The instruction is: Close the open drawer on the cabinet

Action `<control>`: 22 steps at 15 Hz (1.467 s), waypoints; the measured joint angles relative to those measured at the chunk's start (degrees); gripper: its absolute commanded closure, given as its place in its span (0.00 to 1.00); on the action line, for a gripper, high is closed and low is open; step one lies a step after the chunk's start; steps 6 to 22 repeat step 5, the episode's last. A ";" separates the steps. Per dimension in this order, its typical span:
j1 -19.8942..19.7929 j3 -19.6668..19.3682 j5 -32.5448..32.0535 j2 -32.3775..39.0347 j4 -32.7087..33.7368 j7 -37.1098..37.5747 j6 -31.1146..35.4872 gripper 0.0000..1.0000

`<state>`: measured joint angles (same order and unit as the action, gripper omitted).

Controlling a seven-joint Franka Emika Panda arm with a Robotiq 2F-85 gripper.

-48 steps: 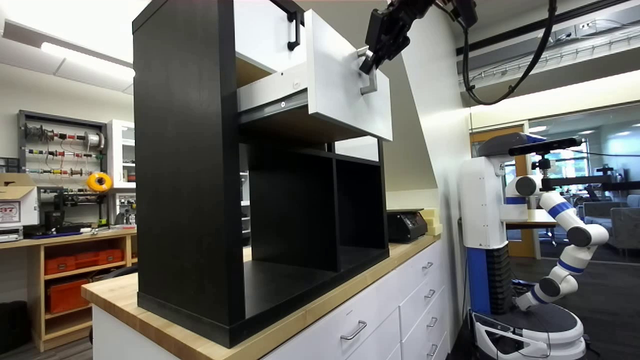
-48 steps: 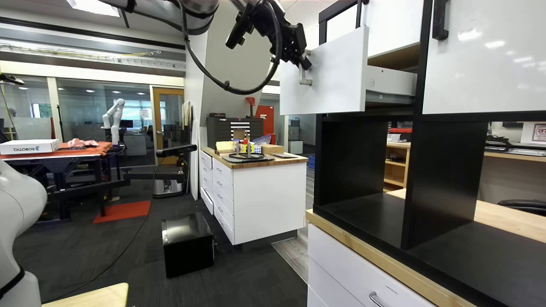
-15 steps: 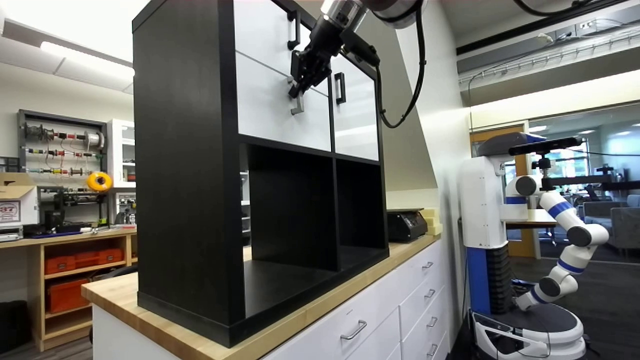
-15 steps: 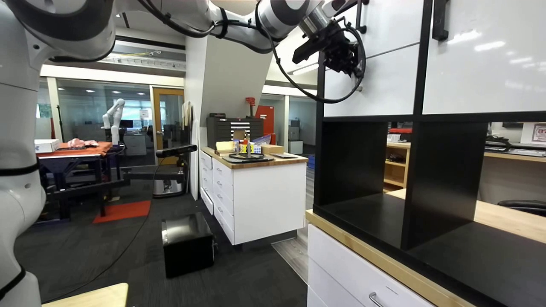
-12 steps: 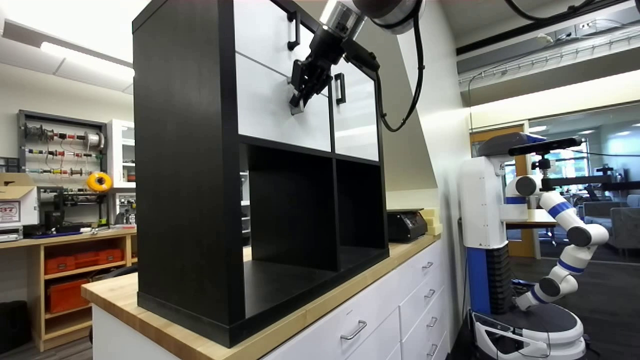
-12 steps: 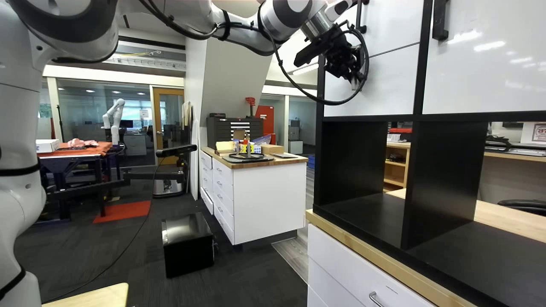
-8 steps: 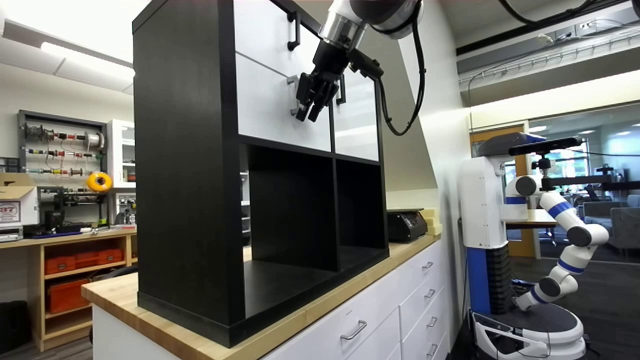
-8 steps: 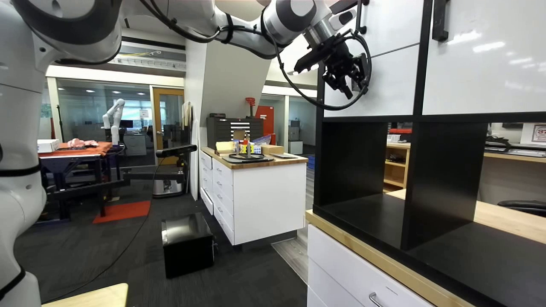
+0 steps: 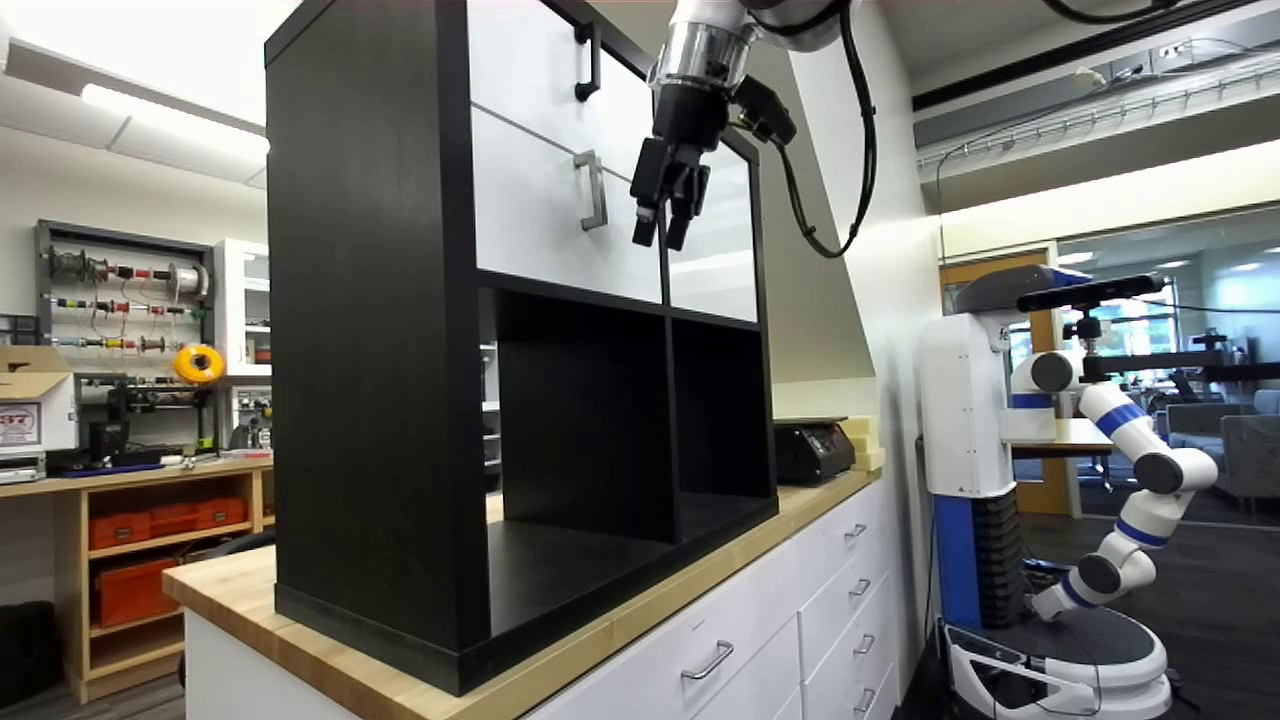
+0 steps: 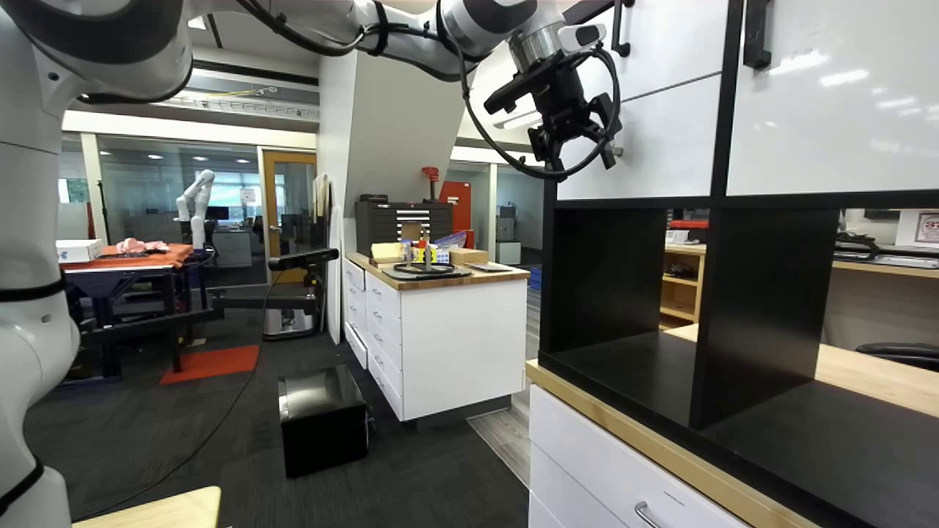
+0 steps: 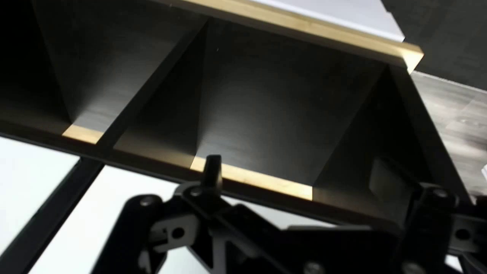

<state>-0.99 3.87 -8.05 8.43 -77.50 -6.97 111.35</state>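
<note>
In both exterior views the drawer point(image 9: 530, 225) is flush in the black cabinet point(image 9: 365, 300), its white front level with the panel above. Its silver handle point(image 9: 592, 190) is free of my fingers in an exterior view. My gripper point(image 9: 660, 232) hangs in front of the drawer, to the handle's right there, fingers pointing down and spread, with nothing between them. In an exterior view the gripper point(image 10: 583, 163) is partly ringed by its cable and covers most of the handle. From the wrist, the open gripper point(image 11: 302, 175) shows before the compartments, and part of the white drawer front point(image 11: 125, 186) appears below.
Above the drawer a white front bears a black handle point(image 9: 590, 62); another black handle point(image 9: 681, 177) is on the door beside it. The cabinet stands on a wooden countertop point(image 9: 600, 640) over white drawers. A cable loop point(image 10: 469, 110) swings beside my wrist.
The drawer stuck out about three seconds ago and has gone in flush. My gripper, then at the handle, has since spread its fingers and moved off the handle.
</note>
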 measured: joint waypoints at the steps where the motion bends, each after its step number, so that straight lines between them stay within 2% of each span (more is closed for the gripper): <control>1: -0.01 0.00 0.66 -0.14 -0.03 -0.99 -2.62 0.00; 5: -0.05 -0.08 1.48 -0.47 -0.31 -3.44 -9.41 0.00; 22: -0.05 -0.08 1.48 -0.47 -0.31 -3.44 -9.41 0.00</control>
